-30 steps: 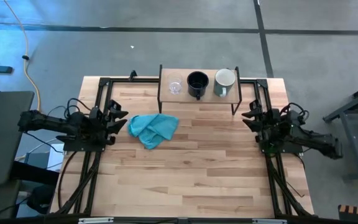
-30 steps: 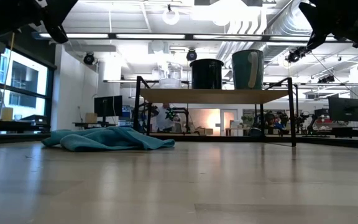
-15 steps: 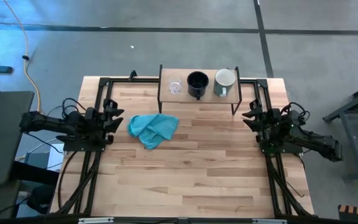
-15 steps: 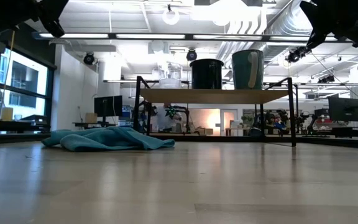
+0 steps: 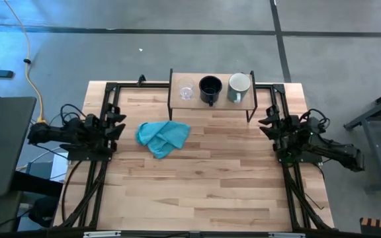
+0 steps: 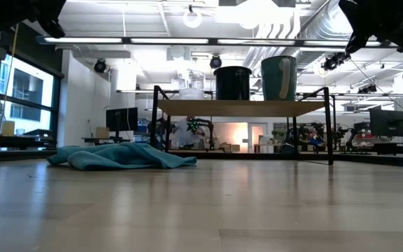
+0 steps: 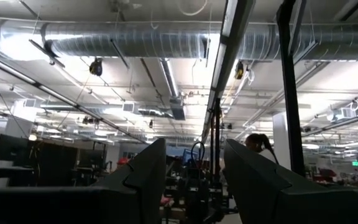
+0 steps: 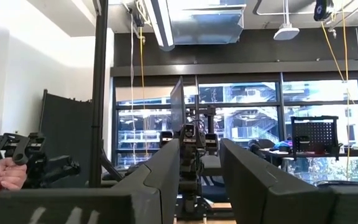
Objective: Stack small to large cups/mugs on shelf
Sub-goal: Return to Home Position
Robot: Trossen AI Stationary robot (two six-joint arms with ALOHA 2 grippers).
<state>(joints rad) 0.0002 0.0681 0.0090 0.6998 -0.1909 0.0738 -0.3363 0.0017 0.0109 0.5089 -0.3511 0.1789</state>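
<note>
Dark and empty, the left gripper hangs at the left edge of the table, jaws spread, near a teal cloth; the shelf, long axis across the far edge, bears glass cup, black mug and pale mug in a row. The right gripper, likewise spread, sits nearer the shelf. The low view shows the mugs upright, the faint glass apparently so too.

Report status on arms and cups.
Left gripper, right gripper open, empty, near table sides. Glass cup, black mug, pale mug in a row on shelf. Teal cloth apart from shelf.
</note>
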